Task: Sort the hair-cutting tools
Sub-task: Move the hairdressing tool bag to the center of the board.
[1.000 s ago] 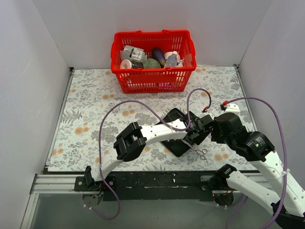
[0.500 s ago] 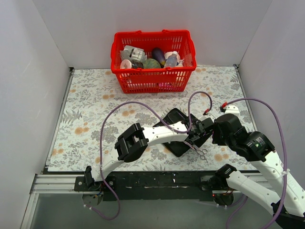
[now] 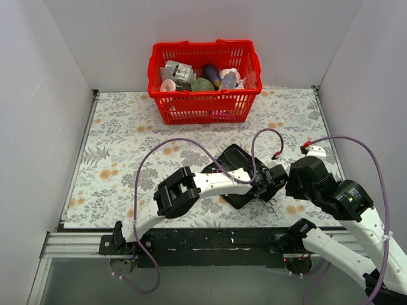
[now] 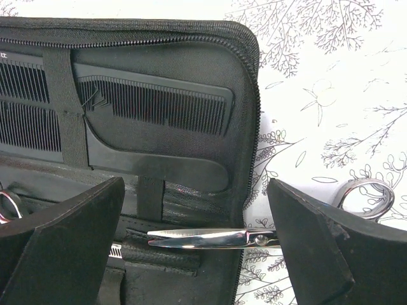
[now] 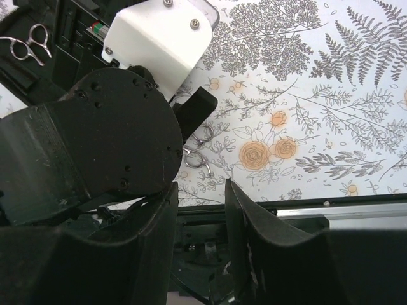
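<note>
Straddling the scissors [image 4: 210,238] at the edge of the case [image 4: 159,63], left gripper [image 4: 196,213] gapes wide, empty; right gripper [image 5: 198,210], beside the case, half-open, empty.

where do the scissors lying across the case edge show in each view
top external: scissors lower right of centre, at the black case's lower-right edge.
left wrist: bottom centre, blade across the case edge, a ring at right.
right wrist: only the rings, left of centre.
shared landmark: the case.
</note>
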### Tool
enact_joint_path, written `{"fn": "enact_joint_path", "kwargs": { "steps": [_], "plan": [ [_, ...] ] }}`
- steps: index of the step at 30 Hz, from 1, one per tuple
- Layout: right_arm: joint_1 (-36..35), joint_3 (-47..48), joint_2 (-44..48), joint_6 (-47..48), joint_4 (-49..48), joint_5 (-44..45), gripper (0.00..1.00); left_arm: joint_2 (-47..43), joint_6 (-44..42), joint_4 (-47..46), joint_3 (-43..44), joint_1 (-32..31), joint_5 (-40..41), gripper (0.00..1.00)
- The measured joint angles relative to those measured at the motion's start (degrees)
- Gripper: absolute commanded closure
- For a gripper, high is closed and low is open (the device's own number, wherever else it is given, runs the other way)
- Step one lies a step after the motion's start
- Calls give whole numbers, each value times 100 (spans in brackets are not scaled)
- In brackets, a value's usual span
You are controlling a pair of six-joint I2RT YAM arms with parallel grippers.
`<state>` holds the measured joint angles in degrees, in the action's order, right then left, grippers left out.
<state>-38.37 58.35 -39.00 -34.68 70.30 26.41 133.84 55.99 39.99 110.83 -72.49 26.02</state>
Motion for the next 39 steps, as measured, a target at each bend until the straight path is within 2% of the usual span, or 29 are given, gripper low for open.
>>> {"fn": "enact_joint_path", "kwargs": {
  "steps": [5,12,25,35,38,39],
  "plan": [
    [0,0,168,-203,2,-48,57,-15,33,-188,-118,-22,116,2],
    [4,0,153,-262,-387,-42,57,-345,127,-704,-782,153,76,2],
    [7,-2,107,-234,-855,-138,57,-750,138,-1082,-1497,894,-28,2],
    [7,-125,-463,313,-1069,-831,59,-964,127,-1132,-1808,1163,4,2],
    [7,-122,-944,717,-1259,-1038,54,-1128,125,-929,-1945,1268,-131,2],
    [7,-111,-1132,887,-1357,-1056,43,-1189,120,-809,-1978,1320,-227,2]
  ]
}}
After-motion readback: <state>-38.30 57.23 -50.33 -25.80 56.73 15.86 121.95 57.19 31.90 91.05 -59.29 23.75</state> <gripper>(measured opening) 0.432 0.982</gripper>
